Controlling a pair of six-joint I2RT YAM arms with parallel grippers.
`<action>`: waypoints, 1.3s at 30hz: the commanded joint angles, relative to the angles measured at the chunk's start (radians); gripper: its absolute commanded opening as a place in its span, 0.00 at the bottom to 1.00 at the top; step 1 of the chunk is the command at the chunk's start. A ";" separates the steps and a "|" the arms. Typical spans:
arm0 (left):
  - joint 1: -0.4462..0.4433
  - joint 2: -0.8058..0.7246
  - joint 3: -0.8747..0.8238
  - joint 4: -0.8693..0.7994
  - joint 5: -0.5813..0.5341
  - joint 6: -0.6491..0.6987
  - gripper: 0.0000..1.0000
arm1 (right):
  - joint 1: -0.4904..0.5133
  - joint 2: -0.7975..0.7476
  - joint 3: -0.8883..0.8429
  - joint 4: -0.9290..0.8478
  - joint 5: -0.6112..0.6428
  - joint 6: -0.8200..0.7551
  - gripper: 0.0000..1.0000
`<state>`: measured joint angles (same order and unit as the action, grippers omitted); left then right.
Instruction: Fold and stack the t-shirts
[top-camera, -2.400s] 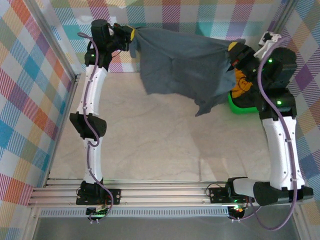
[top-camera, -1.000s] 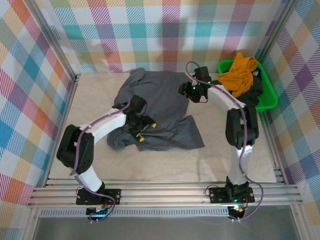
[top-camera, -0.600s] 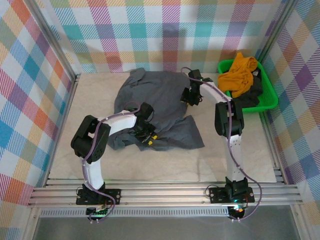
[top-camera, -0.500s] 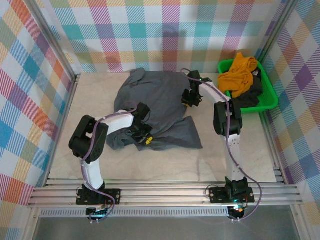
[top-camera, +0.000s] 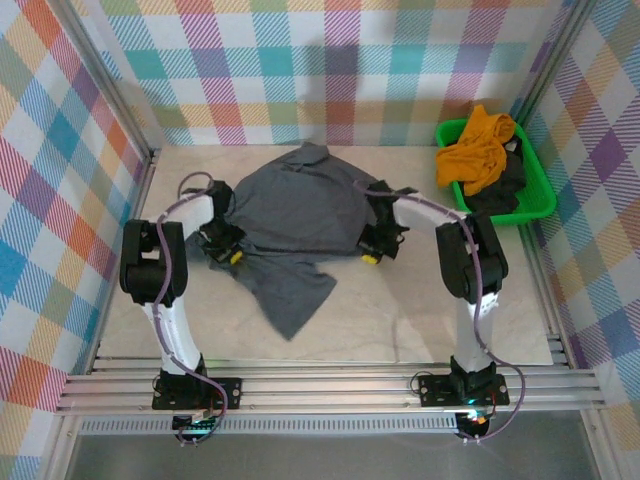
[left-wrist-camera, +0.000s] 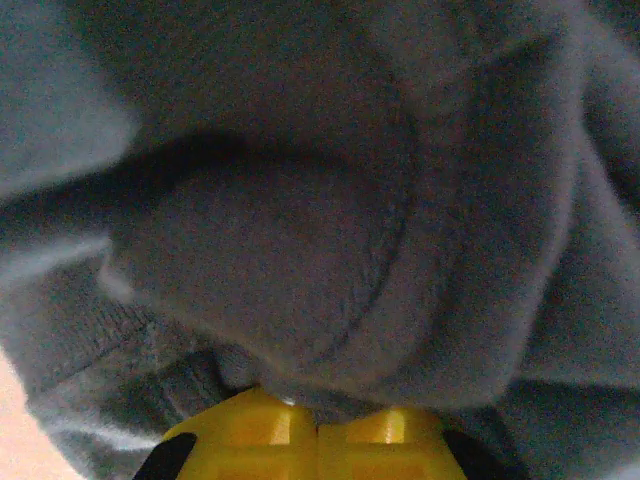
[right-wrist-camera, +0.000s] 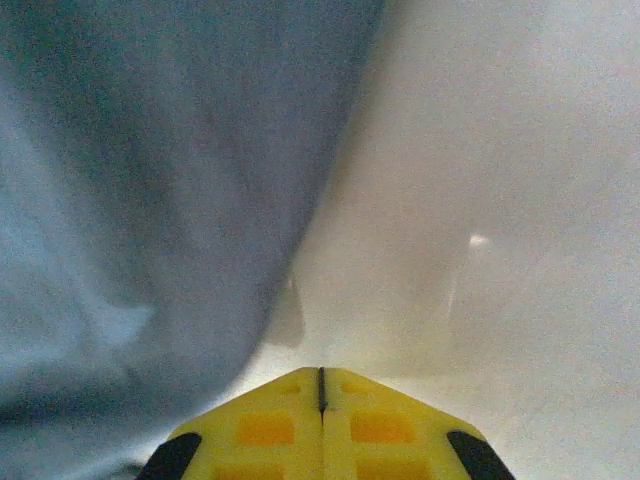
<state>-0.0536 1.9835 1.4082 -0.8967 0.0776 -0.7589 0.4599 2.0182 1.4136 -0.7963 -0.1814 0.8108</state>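
Your slate-grey cloth t-shirt (top-camera: 300, 205) lies spread on the pale table (top-camera: 420, 310) — left end effector (top-camera: 235, 257) clenched against bunched cloth at one edge, right end effector (top-camera: 370, 258) clenched beside the opposite edge.

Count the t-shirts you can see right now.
3. A slate-grey t-shirt lies spread on the table; a mustard-orange t-shirt is heaped in the green bin, atop a dark charcoal t-shirt. The bin may hide more.

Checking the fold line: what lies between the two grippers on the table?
The grey t-shirt spans that stretch, from the left gripper to the right gripper, as the top view shows.
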 joint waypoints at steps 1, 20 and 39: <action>0.034 0.055 0.195 -0.092 -0.202 0.164 0.10 | 0.092 -0.092 -0.059 0.079 -0.106 0.160 0.06; -0.128 -0.508 -0.504 -0.060 0.152 -0.203 0.63 | -0.238 -0.299 -0.022 0.094 -0.018 -0.074 0.52; 0.032 -0.575 -0.429 -0.180 -0.169 -0.191 0.00 | -0.285 -0.154 -0.024 0.152 0.042 -0.080 0.48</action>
<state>-0.0864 1.5013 0.9100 -0.9569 0.0570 -0.9787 0.1703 1.8057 1.3987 -0.6575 -0.1459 0.7433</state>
